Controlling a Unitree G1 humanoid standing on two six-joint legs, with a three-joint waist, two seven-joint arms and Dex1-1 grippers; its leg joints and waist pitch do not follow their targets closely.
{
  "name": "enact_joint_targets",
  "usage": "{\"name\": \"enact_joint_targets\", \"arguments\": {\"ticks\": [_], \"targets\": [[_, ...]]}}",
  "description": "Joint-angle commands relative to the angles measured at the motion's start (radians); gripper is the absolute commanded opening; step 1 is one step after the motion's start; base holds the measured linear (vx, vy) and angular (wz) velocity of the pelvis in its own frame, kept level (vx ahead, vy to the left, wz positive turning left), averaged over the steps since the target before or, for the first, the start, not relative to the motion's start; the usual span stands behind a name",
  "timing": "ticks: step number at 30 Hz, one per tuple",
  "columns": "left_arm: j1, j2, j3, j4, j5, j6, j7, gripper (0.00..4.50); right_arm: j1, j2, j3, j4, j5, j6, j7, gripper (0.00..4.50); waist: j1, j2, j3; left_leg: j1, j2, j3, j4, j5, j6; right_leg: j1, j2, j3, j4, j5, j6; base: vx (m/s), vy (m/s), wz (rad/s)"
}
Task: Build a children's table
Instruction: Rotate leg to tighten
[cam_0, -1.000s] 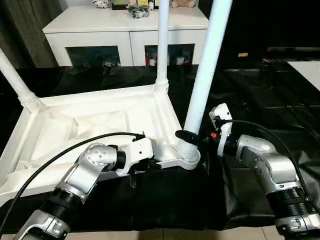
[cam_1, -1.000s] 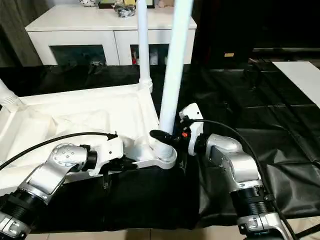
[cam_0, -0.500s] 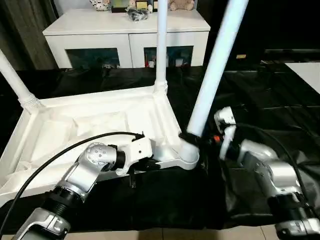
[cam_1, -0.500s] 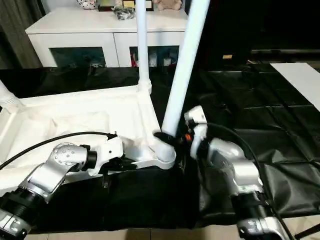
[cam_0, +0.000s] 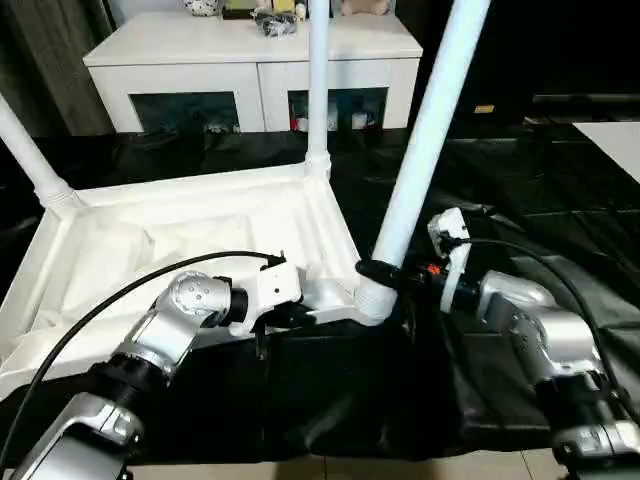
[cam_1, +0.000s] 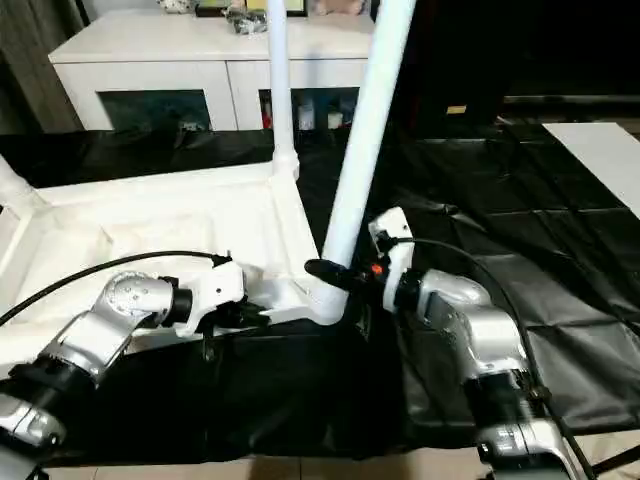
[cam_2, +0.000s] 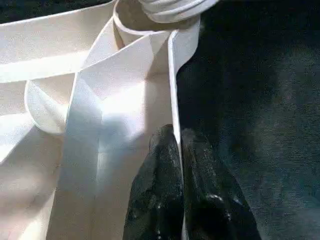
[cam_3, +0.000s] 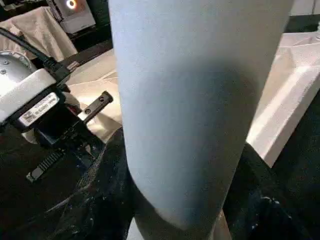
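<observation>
**A:** So where's the build at? The tabletop (cam_0: 180, 235) lies upside down on the black sheet (cam_0: 560, 200), lower left of the frame, ribs up. Two legs stand in its far corners, a third at the near one.

**B:** Yeah, the near leg (cam_0: 425, 140) is the one that matters. Its long axis leans toward the upper right instead of standing straight, foot sitting in the near-right corner socket (cam_0: 372, 300). The right gripper (cam_0: 385, 272) is wrapped round it just above the socket, fingers (cam_1: 325, 270) closed on the tube. Right arm's clearly the nearer one.

**A:** And the left gripper (cam_2: 177, 150)?

**B:** Pinched shut on the tabletop's near rim, just left of that socket. Looks like it's bracing.

**A:** So next is straightening the leg?

**B:** My guess: tip it upright and press down. Nothing's inside the tray besides ribs. White cabinet (cam_0: 250, 60) at the back is just background.
</observation>
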Motion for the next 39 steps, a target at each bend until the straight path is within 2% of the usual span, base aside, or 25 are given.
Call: {"name": "enact_joint_targets", "arguments": {"ticks": [1, 3, 4, 8, 9, 13, 16, 17, 18, 19, 20, 21, 23, 24, 25, 26, 27, 28, 29, 31, 32, 34, 35, 38, 39], "targets": [[-0.004, 0.028, -0.006, 0.044, 0.054, 0.004, 0.022, 0.00, -0.004, 0.003, 0.016, 0.053, -0.035, -0.003, -0.003, 1.86, 0.000, 0.004, -0.044, 0.015, 0.086, -0.036, -0.091, -0.307, -0.021, 0.019, -0.072, 0.044, -0.081, -0.093, -0.262, 0.000, 0.000, 0.00], [0.001, 0.033, -0.008, 0.036, 0.049, 0.004, 0.006, 0.00, -0.028, 0.015, 0.011, 0.088, -0.040, -0.019, -0.011, 1.86, 0.000, 0.005, -0.043, 0.016, 0.088, -0.035, -0.092, -0.316, -0.024, 0.020, -0.074, 0.045, -0.081, -0.102, -0.266, 0.000, 0.000, 0.00], [0.006, 0.035, -0.008, 0.033, 0.047, 0.002, 0.004, 0.00, -0.044, 0.022, 0.007, 0.111, -0.044, -0.032, -0.016, 1.86, -0.002, 0.002, -0.043, 0.016, 0.088, -0.035, -0.093, -0.318, -0.025, 0.020, -0.073, 0.045, -0.081, -0.102, -0.269, 0.000, 0.000, 0.00], [0.008, 0.035, -0.008, 0.038, 0.045, -0.004, 0.004, 0.00, -0.054, 0.024, 0.007, 0.132, -0.048, -0.045, -0.016, 1.86, 0.000, 0.004, -0.041, 0.017, 0.089, -0.034, -0.093, -0.323, -0.024, 0.020, -0.075, 0.047, -0.083, -0.118, -0.265, 0.000, 0.000, 0.00], [0.008, 0.035, -0.007, 0.044, 0.044, -0.008, 0.006, 0.00, -0.061, 0.025, 0.006, 0.150, -0.051, -0.057, -0.017, 1.86, 0.000, 0.000, -0.042, 0.016, 0.089, -0.033, -0.093, -0.317, -0.021, 0.020, -0.075, 0.047, -0.082, -0.119, -0.265, 0.000, 0.000, 0.00], [0.007, 0.034, -0.003, 0.056, 0.042, -0.015, 0.014, 0.00, -0.064, 0.028, -0.002, 0.188, -0.055, -0.085, -0.017, 1.86, 0.001, 0.005, -0.042, 0.017, 0.089, -0.032, -0.093, -0.316, -0.019, 0.019, -0.074, 0.047, -0.083, -0.116, -0.268, 0.000, 0.000, 0.00], [0.010, 0.033, 0.003, 0.055, 0.038, -0.012, 0.019, 0.00, -0.052, 0.030, -0.006, 0.195, -0.055, -0.095, -0.015, 1.86, 0.002, 0.004, -0.041, 0.016, 0.090, -0.033, -0.094, -0.311, -0.014, 0.020, -0.074, 0.046, -0.082, -0.108, -0.268, 0.000, 0.000, 0.00], [0.012, 0.033, 0.007, 0.053, 0.035, -0.010, 0.021, 0.00, -0.043, 0.032, -0.009, 0.196, -0.055, -0.102, -0.018, 1.86, 0.003, 0.014, -0.041, 0.016, 0.089, -0.034, -0.094, -0.317, -0.017, 0.020, -0.075, 0.046, -0.082, -0.112, -0.268, 0.000, 0.000, 0.00], [0.014, 0.034, 0.009, 0.051, 0.033, -0.008, 0.023, 0.00, -0.033, 0.037, -0.015, 0.202, -0.056, -0.114, -0.022, 1.86, 0.001, 0.008, -0.041, 0.016, 0.090, -0.033, -0.094, -0.327, -0.020, 0.020, -0.074, 0.046, -0.084, -0.115, -0.268, 0.000, 0.000, 0.00], [0.016, 0.035, 0.011, 0.050, 0.032, -0.007, 0.023, 0.00, -0.027, 0.041, -0.018, 0.204, -0.056, -0.119, -0.026, 1.86, 0.004, 0.021, -0.041, 0.017, 0.090, -0.035, -0.095, -0.334, -0.024, 0.019, -0.076, 0.046, -0.082, -0.117, -0.267, 0.000, 0.000, 0.00], [0.017, 0.035, 0.013, 0.049, 0.030, -0.006, 0.024, 0.00, -0.020, 0.046, -0.023, 0.210, -0.054, -0.130, -0.031, 1.86, 0.000, 0.013, -0.041, 0.016, 0.091, -0.035, -0.097, -0.348, -0.029, 0.019, -0.074, 0.046, -0.084, -0.119, -0.267, 0.000, 0.000, 0.00], [0.018, 0.036, 0.017, 0.048, 0.028, -0.005, 0.028, 0.00, -0.013, 0.052, -0.028, 0.215, -0.054, -0.143, -0.039, 1.86, 0.003, 0.023, -0.041, 0.017, 0.089, -0.036, -0.096, -0.352, -0.031, 0.021, -0.075, 0.045, -0.082, -0.117, -0.270, 0.000, 0.000, 0.00], [0.018, 0.034, 0.021, 0.048, 0.025, -0.003, 0.032, 0.00, -0.001, 0.063, -0.039, 0.219, -0.047, -0.161, -0.051, 1.86, 0.000, 0.017, -0.039, 0.015, 0.089, -0.036, -0.097, -0.361, -0.029, 0.021, -0.076, 0.046, -0.086, -0.137, -0.270, 0.000, 0.000, 0.00], [0.017, 0.035, 0.027, 0.049, 0.021, -0.003, 0.036, 0.00, 0.007, 0.075, -0.048, 0.226, -0.044, -0.181, -0.064, 1.86, 0.005, 0.045, -0.039, 0.018, 0.089, -0.039, -0.097, -0.370, -0.035, 0.019, -0.080, 0.047, -0.084, -0.147, -0.269, 0.000, 0.000, 0.00], [0.017, 0.035, 0.027, 0.049, 0.021, -0.003, 0.036, 0.00, 0.007, 0.075, -0.048, 0.226, -0.044, -0.181, -0.064, 1.86, 0.000, 0.031, -0.037, 0.017, 0.090, -0.035, -0.099, -0.379, -0.035, 0.018, -0.076, 0.046, -0.091, -0.148, -0.265, 0.000, 0.000, 0.00], [0.016, 0.036, 0.031, 0.051, 0.019, -0.003, 0.040, 0.00, 0.020, 0.090, -0.058, 0.231, -0.044, -0.212, -0.081, 1.86, 0.002, 0.042, -0.038, 0.017, 0.088, -0.040, -0.100, -0.390, -0.039, 0.022, -0.076, 0.044, -0.086, -0.151, -0.266, 0.000, 0.000, 0.00], [0.015, 0.038, 0.034, 0.053, 0.019, -0.003, 0.043, 0.00, 0.037, 0.107, -0.066, 0.232, -0.045, -0.249, -0.100, 1.86, 0.000, 0.044, -0.038, 0.016, 0.088, -0.039, -0.100, -0.393, -0.038, 0.019, -0.079, 0.045, -0.088, -0.153, -0.262, 0.000, 0.000, 0.00], [0.015, 0.038, 0.034, 0.053, 0.019, -0.003, 0.043, 0.00, 0.037, 0.107, -0.066, 0.232, -0.045, -0.249, -0.100, 1.86, -0.002, 0.040, -0.038, 0.017, 0.088, -0.038, -0.101, -0.395, -0.035, 0.018, -0.077, 0.045, -0.092, -0.158, -0.260, 0.000, 0.000, 0.00], [0.015, 0.039, 0.035, 0.053, 0.019, -0.003, 0.043, 0.00, 0.038, 0.108, -0.066, 0.232, -0.045, -0.251, -0.101, 1.86, -0.004, 0.038, -0.038, 0.012, 0.087, -0.041, -0.102, -0.383, -0.029, 0.025, -0.077, 0.043, -0.089, -0.162, -0.257, 0.000, 0.000, 0.00], [0.012, 0.044, 0.038, 0.057, 0.019, -0.004, 0.047, 0.00, 0.071, 0.133, -0.069, 0.219, -0.051, -0.304, -0.123, 1.86, -0.007, 0.044, -0.037, 0.013, 0.087, -0.039, -0.102, -0.380, -0.020, 0.021, -0.078, 0.044, -0.093, -0.183, -0.253, 0.000, 0.000, 0.00], [0.012, 0.044, 0.038, 0.057, 0.019, -0.004, 0.047, 0.00, 0.071, 0.133, -0.069, 0.219, -0.051, -0.304, -0.123, 1.86, -0.007, 0.054, -0.036, 0.016, 0.088, -0.039, -0.103, -0.393, -0.025, 0.017, -0.078, 0.044, -0.098, -0.199, -0.248, 0.000, 0.000, 0.00], [0.010, 0.046, 0.040, 0.057, 0.019, -0.004, 0.049, 0.00, 0.099, 0.147, -0.068, 0.198, -0.059, -0.341, -0.134, 1.86, -0.007, 0.052, -0.037, 0.015, 0.088, -0.041, -0.106, -0.397, -0.025, 0.020, -0.076, 0.043, -0.097, -0.200, -0.242, 0.000, 0.000, 0.00], [0.008, 0.049, 0.043, 0.056, 0.019, -0.002, 0.051, 0.00, 0.131, 0.159, -0.071, 0.173, -0.065, -0.378, -0.144, 1.86, -0.005, 0.058, -0.037, 0.015, 0.088, -0.041, -0.106, -0.394, -0.023, 0.019, -0.078, 0.044, -0.097, -0.195, -0.237, 0.000, 0.000, 0.00], [0.008, 0.050, 0.045, 0.055, 0.019, 0.000, 0.053, 0.00, 0.157, 0.163, -0.071, 0.151, -0.074, -0.407, -0.152, 1.86, -0.006, 0.059, -0.037, 0.014, 0.088, -0.042, -0.108, -0.389, -0.018, 0.020, -0.076, 0.043, -0.096, -0.183, -0.240, 0.000, 0.000, 0.00], [0.008, 0.052, 0.045, 0.054, 0.019, 0.000, 0.055, 0.00, 0.184, 0.158, -0.054, 0.117, -0.093, -0.431, -0.148, 1.86, -0.003, 0.059, -0.037, 0.015, 0.088, -0.039, -0.107, -0.388, -0.014, 0.018, -0.077, 0.044, -0.099, -0.189, -0.236, 0.000, 0.000, 0.00]]}}
